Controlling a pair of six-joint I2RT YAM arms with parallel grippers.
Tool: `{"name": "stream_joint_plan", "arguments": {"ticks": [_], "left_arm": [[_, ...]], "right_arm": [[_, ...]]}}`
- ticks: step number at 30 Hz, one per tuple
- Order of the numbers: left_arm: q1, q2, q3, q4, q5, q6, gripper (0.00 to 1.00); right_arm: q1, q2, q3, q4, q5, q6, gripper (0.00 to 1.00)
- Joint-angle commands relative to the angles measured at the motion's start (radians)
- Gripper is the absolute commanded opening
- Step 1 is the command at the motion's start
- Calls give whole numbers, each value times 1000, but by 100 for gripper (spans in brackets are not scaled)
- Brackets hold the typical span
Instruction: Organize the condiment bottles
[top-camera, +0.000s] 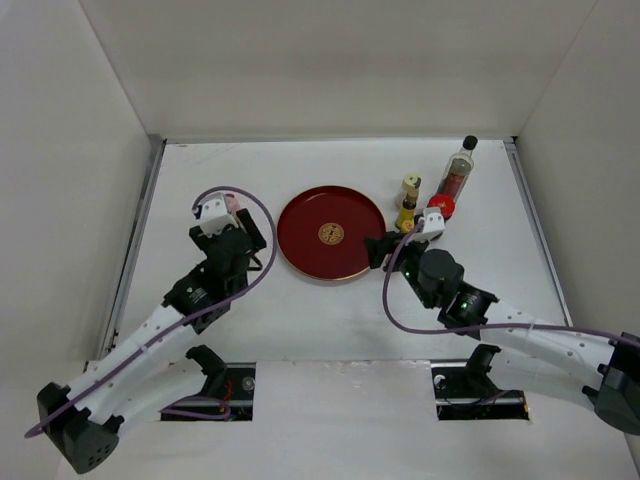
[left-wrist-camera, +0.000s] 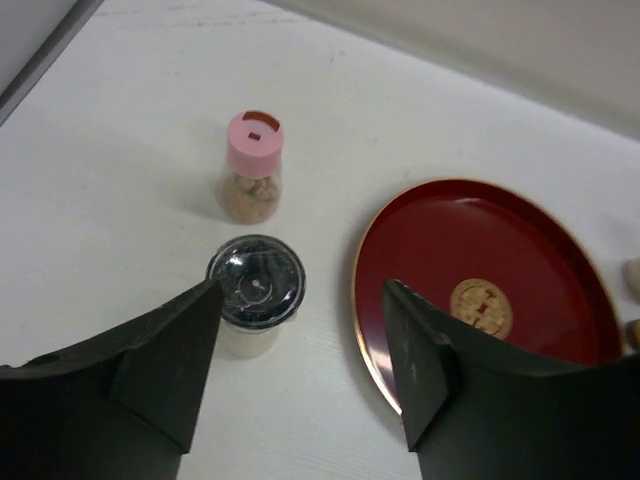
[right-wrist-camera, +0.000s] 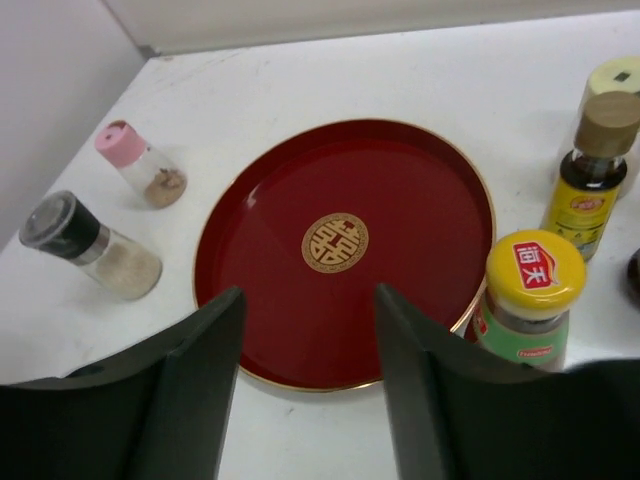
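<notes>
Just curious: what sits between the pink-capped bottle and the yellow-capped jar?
The round red tray lies between them, clearest in the right wrist view.

You're looking at a robot lab cell: a bare white desk (top-camera: 330, 330) boxed in by plain white panels (top-camera: 330, 60), with the left arm (top-camera: 150, 345) and right arm (top-camera: 545, 340) bolted at its near edge.

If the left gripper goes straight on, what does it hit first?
Probably the small clear jar with the dark shiny lid, slightly left of centre; the pink-capped bottle stands beyond it.
</notes>
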Motion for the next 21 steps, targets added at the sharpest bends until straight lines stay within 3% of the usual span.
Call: {"name": "stream_joint_plan", "arguments": {"ticks": [1,2,5,8,15,21], "left_arm": [[23,92,16,-9,15,5,66],[24,108,13,-9,4,2,71],[39,131,-18,20,-31,-8,85],[87,184,-13,34,-1,-8,89],[156,312,-24,115,64,-7,89],[208,393,-50,209,128,-4,81]], "right_arm": [[9,11,17,53,-51,9,74],[9,14,20,47,-54,9,81],[9,8,17,50,-56,9,88],[9,6,9,62,-62,12,89],[3,20,8,64,-68,15,92],[0,23,6,68,-70,15,93]]}}
